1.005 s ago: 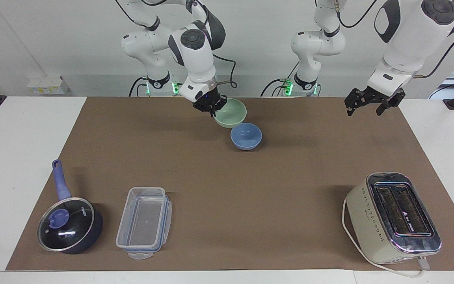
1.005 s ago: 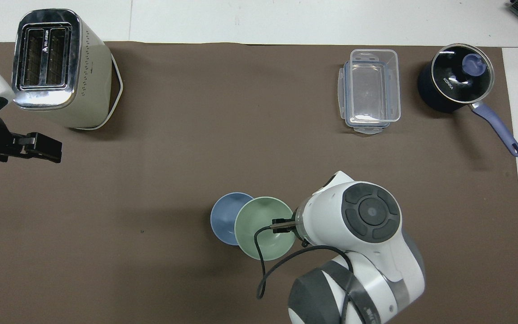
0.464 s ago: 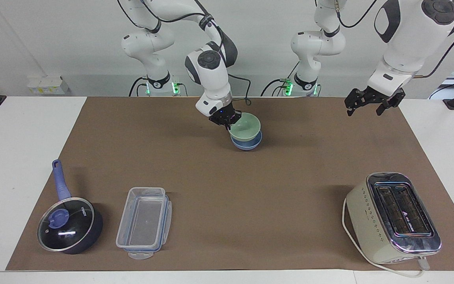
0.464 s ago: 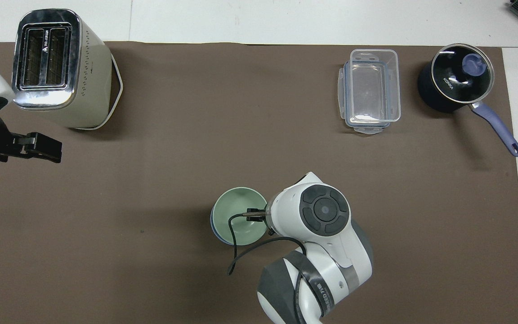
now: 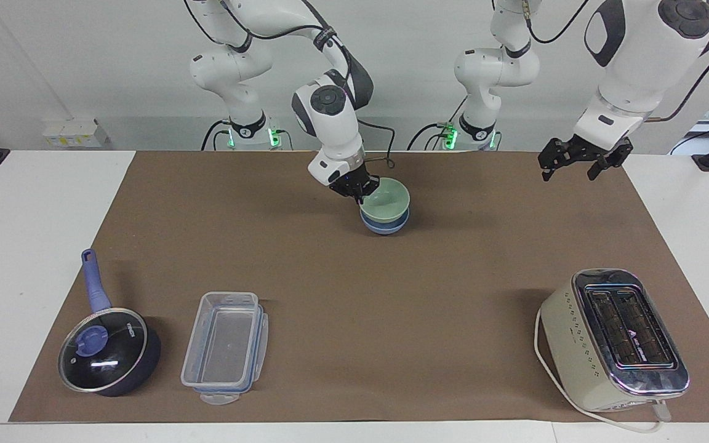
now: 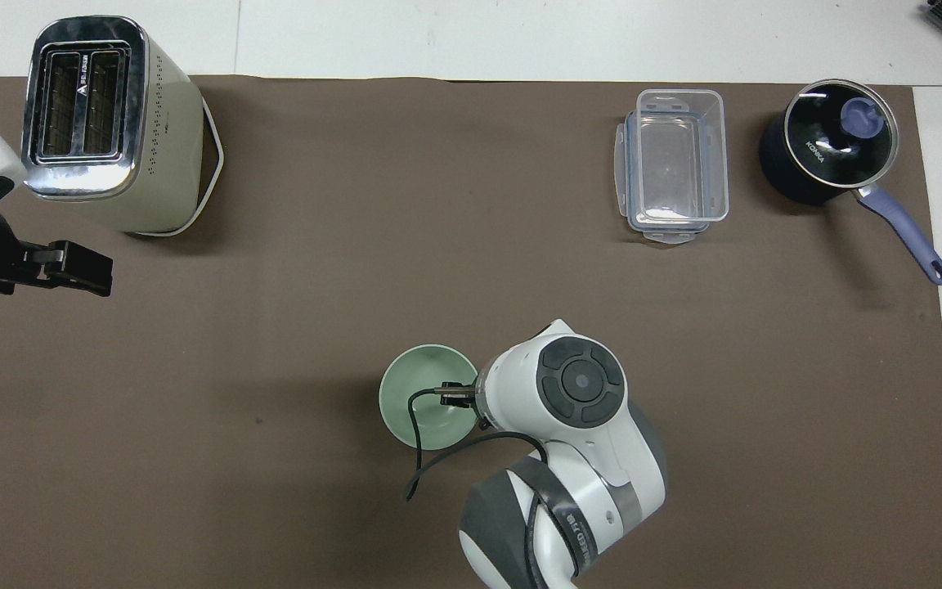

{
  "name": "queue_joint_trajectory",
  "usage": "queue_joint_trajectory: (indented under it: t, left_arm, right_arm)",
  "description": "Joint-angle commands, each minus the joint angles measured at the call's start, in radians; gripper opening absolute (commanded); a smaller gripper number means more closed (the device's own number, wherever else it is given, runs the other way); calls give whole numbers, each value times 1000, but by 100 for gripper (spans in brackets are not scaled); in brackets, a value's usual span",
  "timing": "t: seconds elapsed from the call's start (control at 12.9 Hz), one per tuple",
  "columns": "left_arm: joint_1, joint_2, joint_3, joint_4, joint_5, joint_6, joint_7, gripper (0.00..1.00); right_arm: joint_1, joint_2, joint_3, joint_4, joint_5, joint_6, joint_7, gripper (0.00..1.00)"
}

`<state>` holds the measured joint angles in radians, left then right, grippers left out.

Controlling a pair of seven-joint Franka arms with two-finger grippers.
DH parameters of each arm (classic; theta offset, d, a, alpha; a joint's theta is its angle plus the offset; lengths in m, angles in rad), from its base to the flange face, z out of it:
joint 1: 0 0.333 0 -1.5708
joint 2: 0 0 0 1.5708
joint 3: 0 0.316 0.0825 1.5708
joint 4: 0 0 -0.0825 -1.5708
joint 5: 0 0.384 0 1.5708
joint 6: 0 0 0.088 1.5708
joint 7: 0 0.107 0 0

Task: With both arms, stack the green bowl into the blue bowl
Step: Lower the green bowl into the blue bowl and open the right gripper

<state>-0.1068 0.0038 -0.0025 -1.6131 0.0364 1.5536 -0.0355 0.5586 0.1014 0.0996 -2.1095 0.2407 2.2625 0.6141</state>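
Observation:
The green bowl (image 5: 388, 201) hangs just over the blue bowl (image 5: 384, 225) on the brown mat, near the robots' end and midway between the arms. The blue bowl's wall, part of its rim and a little of its inside show under it. From overhead the green bowl (image 6: 425, 395) covers the blue bowl fully. My right gripper (image 5: 359, 194) is at the green bowl's rim on the right arm's side, shut on it. My left gripper (image 5: 581, 161) hangs open and empty in the air over the mat's corner at the left arm's end; this arm waits.
A cream toaster (image 5: 614, 339) stands far from the robots at the left arm's end. A clear plastic container (image 5: 225, 347) and a dark lidded pot with a blue handle (image 5: 107, 351) stand far from the robots at the right arm's end.
My right gripper carried the green bowl from beside the blue bowl to over it, and is still lowering it into the blue bowl. The left arm has not moved.

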Motion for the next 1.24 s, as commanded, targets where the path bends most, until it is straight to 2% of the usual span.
queue_joint_trajectory:
  t: [0.0, 0.7, 1.0, 1.08, 1.16]
  left_arm:
    - [7, 5, -7, 15, 17, -21, 3, 100]
    - [7, 5, -7, 15, 17, -21, 3, 100]
    - [7, 5, -7, 15, 17, -21, 3, 100]
    - [7, 5, -7, 15, 17, -20, 3, 100]
    - [7, 5, -7, 15, 17, -21, 3, 100]
  right_arm:
    - [7, 17, 2, -7, 25, 14, 13, 0]
    - [4, 30, -1, -6, 2, 26, -11, 0]
    - [0, 30, -1, -9, -55, 48, -11, 1]
    - [0, 30, 0, -9, -55, 48, -8, 6]
    - [0, 30, 0, -9, -54, 49, -5, 16]
